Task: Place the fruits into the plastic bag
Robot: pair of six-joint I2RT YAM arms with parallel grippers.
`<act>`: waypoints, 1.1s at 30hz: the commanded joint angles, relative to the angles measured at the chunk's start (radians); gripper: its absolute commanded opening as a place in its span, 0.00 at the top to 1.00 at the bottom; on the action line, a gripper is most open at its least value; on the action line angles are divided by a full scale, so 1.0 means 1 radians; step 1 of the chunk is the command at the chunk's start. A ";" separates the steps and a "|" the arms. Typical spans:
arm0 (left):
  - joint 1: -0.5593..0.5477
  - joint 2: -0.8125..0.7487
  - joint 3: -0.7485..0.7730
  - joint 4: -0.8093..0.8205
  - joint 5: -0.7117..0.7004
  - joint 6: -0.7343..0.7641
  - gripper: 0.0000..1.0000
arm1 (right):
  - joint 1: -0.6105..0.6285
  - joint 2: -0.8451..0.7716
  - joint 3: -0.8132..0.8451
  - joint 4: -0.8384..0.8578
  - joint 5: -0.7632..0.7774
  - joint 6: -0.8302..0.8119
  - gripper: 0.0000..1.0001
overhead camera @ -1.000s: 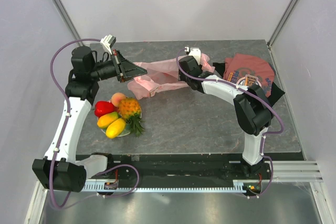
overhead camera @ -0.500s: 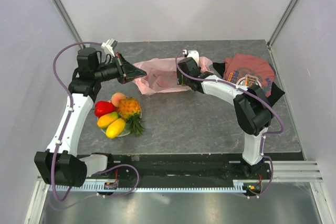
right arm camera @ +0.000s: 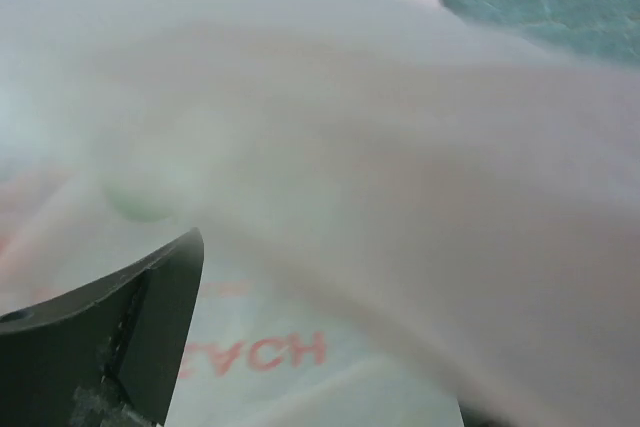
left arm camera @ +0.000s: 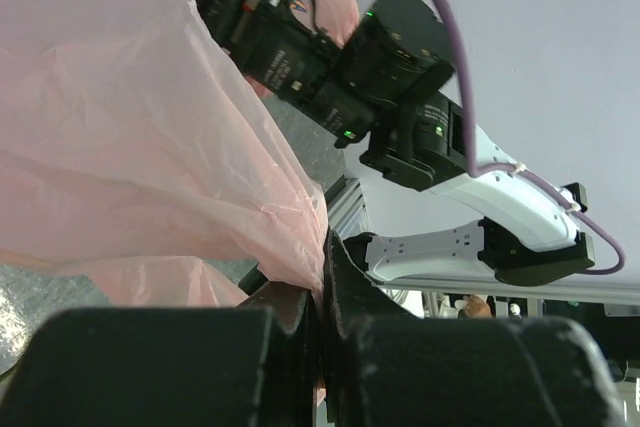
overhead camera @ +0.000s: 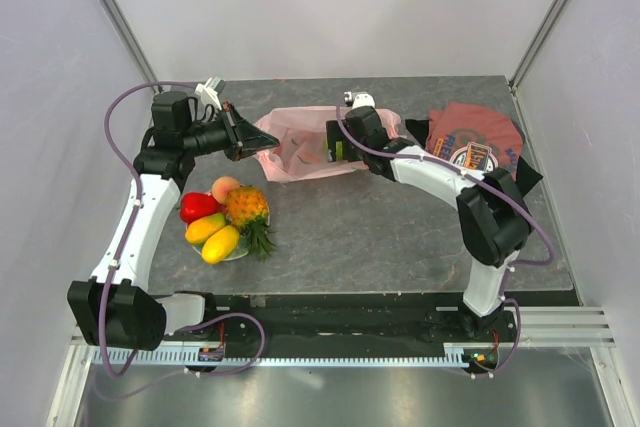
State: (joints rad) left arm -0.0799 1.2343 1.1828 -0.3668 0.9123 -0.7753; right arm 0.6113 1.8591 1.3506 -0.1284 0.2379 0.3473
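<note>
Risk: bag mouth collapsing or snagging.
My left end effector (overhead camera: 268, 139) is clamped on the plastic bag (overhead camera: 295, 152) rim at 10 o'clock. My right end effector (overhead camera: 336, 143) is spread wide against the film, which could slip loose or catch a finger. The fruits (overhead camera: 228, 215) are heaped at 8 o'clock on the surface (overhead camera: 400, 227).

A grey, stone-patterned table (overhead camera: 400, 227) spreads out before me. At its far right corner lies a folded dark-red T-shirt (overhead camera: 470, 132) with a round printed design, and a dark layer shows along its right edge. Plain white walls (overhead camera: 330, 7) close in behind and beside me, with slanting metal posts (overhead camera: 545, 12) at the back corners.
</note>
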 commanded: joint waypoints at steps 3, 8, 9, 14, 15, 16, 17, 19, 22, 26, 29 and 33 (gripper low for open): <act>0.005 0.010 0.008 0.002 -0.029 0.044 0.98 | -0.001 -0.182 -0.071 0.214 -0.193 0.015 0.03; 0.005 0.024 0.014 0.002 -0.036 0.025 0.98 | 0.001 -0.224 -0.110 0.272 -0.302 0.073 0.04; 0.005 0.027 0.017 0.002 -0.036 0.024 0.98 | 0.001 -0.231 -0.111 0.277 -0.328 0.081 0.04; 0.005 0.034 0.028 0.002 -0.055 0.015 0.98 | 0.013 -0.305 -0.145 0.297 -0.402 0.122 0.06; 0.005 0.036 0.031 0.003 -0.062 0.016 0.98 | 0.018 -0.322 -0.151 0.294 -0.399 0.121 0.06; 0.005 0.040 0.029 0.002 -0.064 0.015 0.98 | 0.022 -0.337 -0.156 0.288 -0.390 0.121 0.06; 0.005 0.040 0.029 0.002 -0.072 0.014 0.98 | 0.024 -0.371 -0.166 0.289 -0.385 0.121 0.06; 0.005 0.047 0.029 0.005 -0.075 0.016 0.98 | 0.025 -0.397 -0.174 0.296 -0.390 0.125 0.06; 0.005 0.047 0.029 0.005 -0.081 0.016 0.98 | 0.031 -0.425 -0.166 0.280 -0.442 0.128 0.06; 0.005 0.053 0.032 0.009 -0.085 0.016 0.99 | 0.057 -0.437 -0.143 0.251 -0.474 0.125 0.06; 0.005 0.054 0.038 0.014 -0.084 0.013 0.98 | 0.090 -0.420 -0.128 0.231 -0.496 0.124 0.05; 0.005 0.051 0.044 0.019 -0.076 0.005 0.98 | 0.126 -0.364 -0.117 0.173 -0.483 0.140 0.06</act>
State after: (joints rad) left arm -0.0799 1.2835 1.1835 -0.3679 0.8379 -0.7757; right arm 0.7063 1.4490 1.1870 0.0818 -0.2211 0.4683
